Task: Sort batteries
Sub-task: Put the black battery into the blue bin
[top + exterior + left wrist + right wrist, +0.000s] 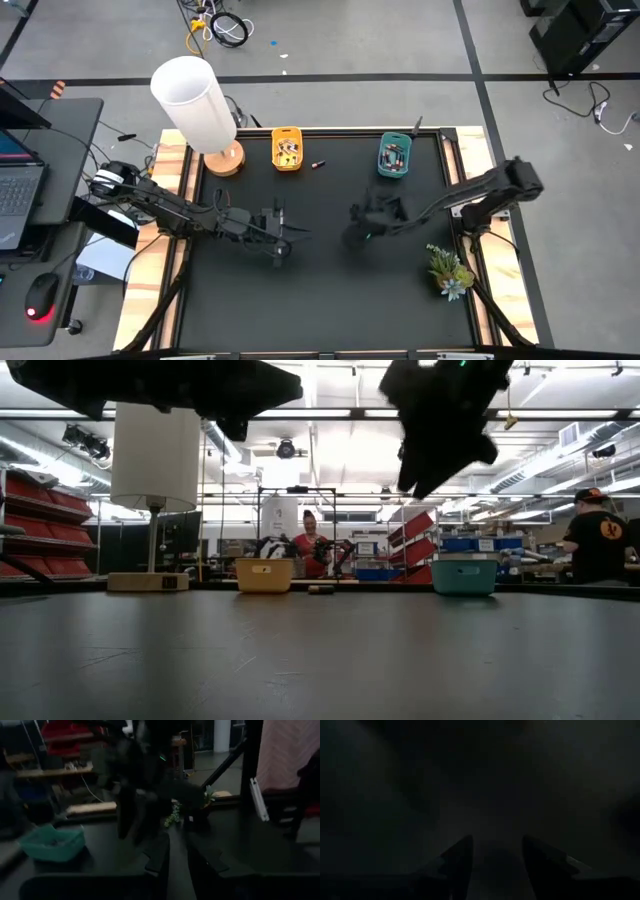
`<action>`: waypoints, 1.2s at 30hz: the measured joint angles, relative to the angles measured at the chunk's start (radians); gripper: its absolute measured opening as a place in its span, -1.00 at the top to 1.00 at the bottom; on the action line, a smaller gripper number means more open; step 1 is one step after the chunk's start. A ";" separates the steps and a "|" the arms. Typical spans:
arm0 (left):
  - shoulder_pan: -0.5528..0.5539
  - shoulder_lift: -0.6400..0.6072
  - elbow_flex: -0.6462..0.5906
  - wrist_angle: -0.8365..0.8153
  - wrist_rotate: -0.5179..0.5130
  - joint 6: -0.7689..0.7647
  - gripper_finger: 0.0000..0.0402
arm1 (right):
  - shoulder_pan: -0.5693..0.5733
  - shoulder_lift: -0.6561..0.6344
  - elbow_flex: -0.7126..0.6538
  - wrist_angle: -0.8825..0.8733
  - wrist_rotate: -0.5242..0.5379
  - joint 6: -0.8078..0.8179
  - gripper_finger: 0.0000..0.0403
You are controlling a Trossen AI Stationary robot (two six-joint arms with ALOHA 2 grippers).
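Lying loose on the counter between the yellow bin and teal bin is one dark battery, roughly crosswise. The right tool, fingers apart and empty, is hovering slightly nearer than the left tool, whose fingers are sitting nearly together.

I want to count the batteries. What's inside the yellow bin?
The yellow bin holds a small heap of batteries, light and dark ones mixed. How many cannot be told; those lying underneath are covered. One more battery lies on the table beside it.
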 joint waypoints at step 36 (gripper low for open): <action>-0.113 -0.269 -0.232 -0.130 -0.020 -0.102 0.65 | -0.031 0.315 0.000 0.492 0.219 -0.189 0.16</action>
